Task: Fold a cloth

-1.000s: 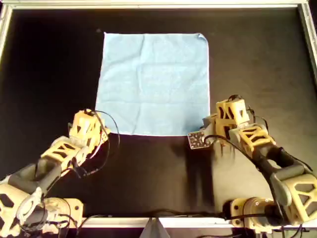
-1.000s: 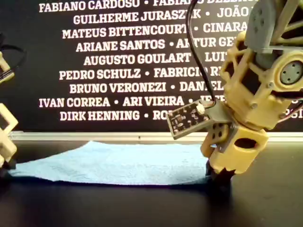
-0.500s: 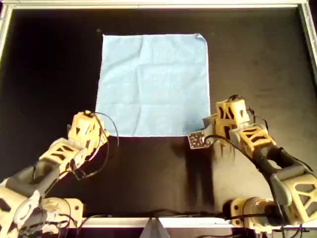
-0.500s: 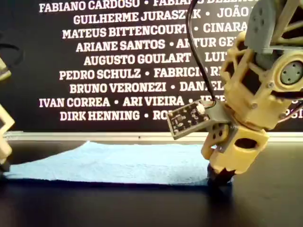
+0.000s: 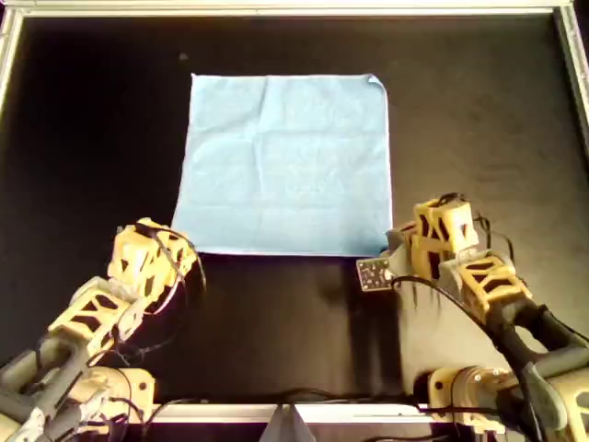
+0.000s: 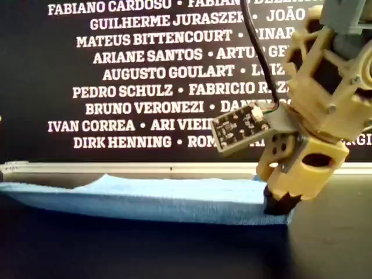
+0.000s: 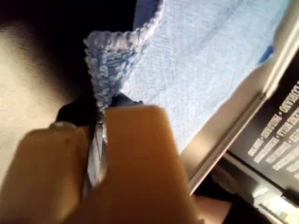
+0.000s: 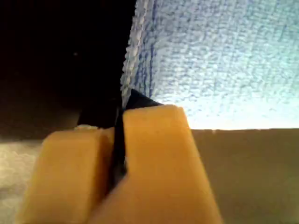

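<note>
overhead view: the cloth [image 5: 283,164] lies spread on the black tabletop [image 5: 479,110], in the upper middle of the frame, near square, with faint crease lines
cloth near edge: runs across the middle of the overhead frame, with an arm at each of its two near corners
left gripper [image 5: 175,253]: at the cloth's lower-left corner in the overhead view; its yellow arm reaches in from the lower left of that frame
left fingers [image 7: 135,140]: closed narrow on the cloth's hem, which bunches up just above them in the left wrist view
right gripper [image 5: 391,250]: at the cloth's lower-right corner in the overhead view; its arm comes in from the lower right of that frame
right fingers [image 8: 154,140]: pressed together on the cloth's edge in the right wrist view
exterior view: the right gripper [image 6: 280,200] pinches the cloth's corner at the right of the frame, and the near edge of the cloth [image 6: 157,200] stands slightly off the tabletop
circuit board [image 6: 241,127]: small and dark, fixed on the right gripper's side
backdrop [image 6: 139,75]: black wall with white printed names behind the tabletop
frame rail [image 5: 276,9]: pale metal strip along the top edge of the overhead view
</note>
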`<state>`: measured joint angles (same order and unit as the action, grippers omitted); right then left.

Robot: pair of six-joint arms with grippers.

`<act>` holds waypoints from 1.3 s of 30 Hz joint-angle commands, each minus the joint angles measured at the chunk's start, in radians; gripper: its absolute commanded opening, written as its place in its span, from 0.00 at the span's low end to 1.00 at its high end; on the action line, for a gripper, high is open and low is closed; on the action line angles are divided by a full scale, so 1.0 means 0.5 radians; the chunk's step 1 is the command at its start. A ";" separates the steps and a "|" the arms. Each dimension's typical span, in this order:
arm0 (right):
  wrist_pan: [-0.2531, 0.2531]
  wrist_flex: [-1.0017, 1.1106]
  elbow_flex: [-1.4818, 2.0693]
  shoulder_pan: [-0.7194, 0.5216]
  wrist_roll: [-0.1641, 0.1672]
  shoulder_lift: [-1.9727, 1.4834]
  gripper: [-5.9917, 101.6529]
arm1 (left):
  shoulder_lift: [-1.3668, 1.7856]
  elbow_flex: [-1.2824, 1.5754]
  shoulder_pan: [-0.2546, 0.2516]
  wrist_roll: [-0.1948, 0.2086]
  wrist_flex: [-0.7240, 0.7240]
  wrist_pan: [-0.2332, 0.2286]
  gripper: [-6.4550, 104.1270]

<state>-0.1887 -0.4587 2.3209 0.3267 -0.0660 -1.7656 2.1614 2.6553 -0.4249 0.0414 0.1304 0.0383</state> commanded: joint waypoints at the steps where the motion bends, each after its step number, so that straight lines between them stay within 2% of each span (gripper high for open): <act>1: 0.000 0.086 -0.123 -0.018 0.000 -0.104 0.04 | 0.067 -0.061 -0.012 -0.015 -0.025 0.000 0.05; 5: 0.003 0.199 -0.264 -0.018 0.012 -0.098 0.04 | 0.061 -0.169 -0.009 -0.028 -0.028 -0.025 0.05; 10: 0.003 0.288 -0.454 -0.018 0.028 0.015 0.04 | -0.074 -0.457 -0.006 -0.209 -0.028 -0.034 0.05; 12: 0.003 0.301 -0.561 -0.021 0.031 0.110 0.04 | -0.242 -0.614 -0.006 -0.249 -0.028 -0.034 0.05; 19: 0.003 0.310 -1.052 -0.025 0.031 0.509 0.04 | -0.868 -1.184 0.018 -0.255 -0.028 -0.034 0.05; 23: 0.003 0.310 -1.301 -0.055 0.034 0.709 0.04 | -1.092 -1.491 0.178 -0.255 -0.028 -0.034 0.05; 25: 0.003 0.310 -1.454 -0.089 0.037 0.819 0.04 | -1.200 -1.644 0.282 -0.255 -0.028 0.000 0.05; 27: 0.000 0.310 -1.601 -0.126 0.037 0.951 0.04 | -1.310 -1.789 0.337 -0.255 -0.028 0.000 0.05; 39: -0.025 0.310 -2.353 -0.153 0.037 1.503 0.04 | -1.884 -2.503 0.328 -0.252 -0.028 0.003 0.05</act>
<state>-0.1871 -0.3467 1.2732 0.2592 -0.0552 -1.0048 1.2180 1.5248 -0.2746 -0.0828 0.1304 0.0368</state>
